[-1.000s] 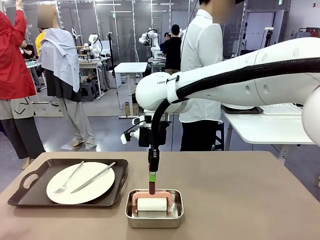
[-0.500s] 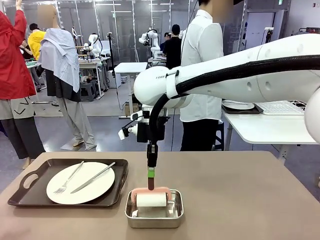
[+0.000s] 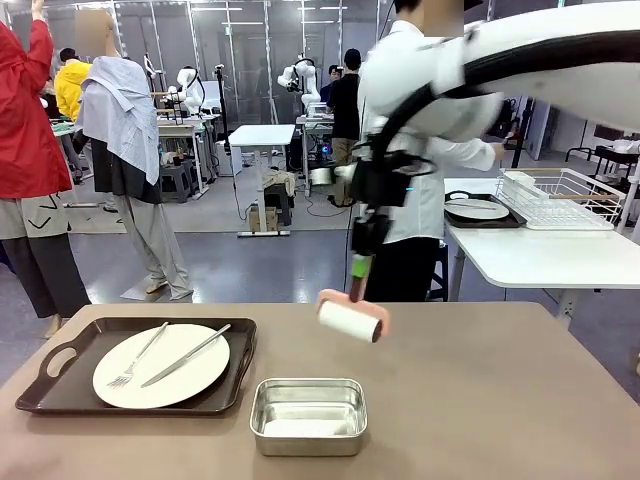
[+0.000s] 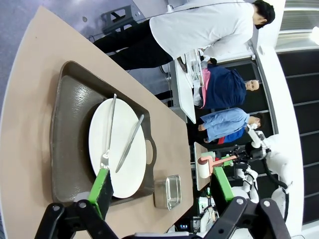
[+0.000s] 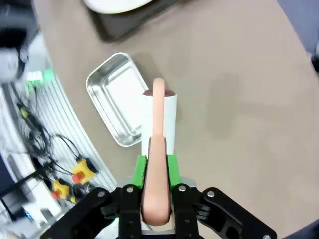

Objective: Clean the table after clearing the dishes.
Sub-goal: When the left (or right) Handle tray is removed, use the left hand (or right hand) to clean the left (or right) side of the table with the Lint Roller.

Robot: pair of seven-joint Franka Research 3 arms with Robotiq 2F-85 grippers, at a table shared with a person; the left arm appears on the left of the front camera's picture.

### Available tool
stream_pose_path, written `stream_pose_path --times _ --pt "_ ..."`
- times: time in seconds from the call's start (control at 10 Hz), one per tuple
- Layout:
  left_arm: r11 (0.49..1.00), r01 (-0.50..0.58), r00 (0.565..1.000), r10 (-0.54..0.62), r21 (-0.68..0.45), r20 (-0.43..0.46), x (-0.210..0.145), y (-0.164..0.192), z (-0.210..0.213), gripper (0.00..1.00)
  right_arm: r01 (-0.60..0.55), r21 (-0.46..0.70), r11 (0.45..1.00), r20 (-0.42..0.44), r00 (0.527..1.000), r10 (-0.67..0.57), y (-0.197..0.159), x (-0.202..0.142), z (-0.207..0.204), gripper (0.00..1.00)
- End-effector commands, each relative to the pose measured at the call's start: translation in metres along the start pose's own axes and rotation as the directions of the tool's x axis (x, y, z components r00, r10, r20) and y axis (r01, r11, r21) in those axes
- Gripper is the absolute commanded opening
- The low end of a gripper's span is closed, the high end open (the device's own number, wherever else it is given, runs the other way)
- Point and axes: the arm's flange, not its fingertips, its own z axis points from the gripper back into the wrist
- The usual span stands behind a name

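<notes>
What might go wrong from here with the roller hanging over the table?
The right claw pinches only the thin pink handle of the roller, so it might twist or slip when pressed down. One tray with a plate, fork and knife sits on the table, so a sweep leftward may knock it.

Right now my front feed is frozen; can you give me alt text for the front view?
The right gripper, shut on the pink handle of a lint roller, holds it in the air over the table, beyond a steel pan. At the left, a dark tray carries a white plate with fork and knife.
</notes>
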Motion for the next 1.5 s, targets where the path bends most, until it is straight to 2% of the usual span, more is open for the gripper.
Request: stream_pose_path --times 0.0,0.1,0.2,0.3,0.4,0.5,0.9,1.0,1.1,1.4 --pt "1.0 0.001 1.0 -0.001 -0.016 0.002 -0.001 0.0 0.003 1.0 0.348 0.146 0.926 0.281 0.883 -0.376 -0.023 -0.089 -0.04 0.07" --pt "1.0 0.001 1.0 -0.001 -0.016 0.002 -0.001 0.0 0.003 1.0 0.437 0.238 0.867 0.325 0.806 -0.495 -0.04 -0.119 -0.058 0.07" --pt "1.0 0.001 1.0 -0.001 -0.016 0.002 -0.001 0.0 0.003 1.0 0.51 0.283 0.812 0.344 0.736 -0.582 -0.052 -0.142 -0.077 0.07" --pt "1.0 0.001 1.0 -0.001 -0.016 0.002 -0.001 0.0 0.003 1.0 0.536 0.295 0.791 0.371 0.699 -0.612 -0.064 -0.156 -0.091 0.07" --pt "1.0 0.001 1.0 -0.001 -0.016 0.002 -0.001 0.0 0.003 1.0 0.495 0.345 0.797 0.391 0.696 -0.602 -0.075 -0.159 -0.1 0.07" --pt "1.0 0.001 1.0 -0.001 -0.016 0.002 -0.001 0.0 0.003 1.0 0.515 0.259 0.817 0.249 0.782 -0.572 -0.085 -0.162 -0.073 0.07" --pt "1.0 0.001 1.0 -0.001 -0.016 0.002 -0.001 0.0 0.003 1.0 0.515 0.259 0.817 0.249 0.782 -0.572 -0.085 -0.162 -0.073 0.07" --pt "1.0 0.001 1.0 -0.001 -0.016 0.002 -0.001 0.0 0.003 1.0 0.504 0.256 0.825 0.269 0.782 -0.562 -0.085 -0.166 -0.079 0.21" --pt "1.0 0.001 1.0 -0.001 -0.016 0.002 -0.001 0.0 0.003 1.0 0.533 0.388 0.752 0.258 0.721 -0.644 -0.102 -0.157 -0.085 0.21" --pt "1.0 0.001 1.0 -0.001 -0.016 0.002 -0.001 0.0 0.003 1.0 0.654 0.482 0.583 0.233 0.546 -0.805 -0.128 -0.158 -0.114 0.21"
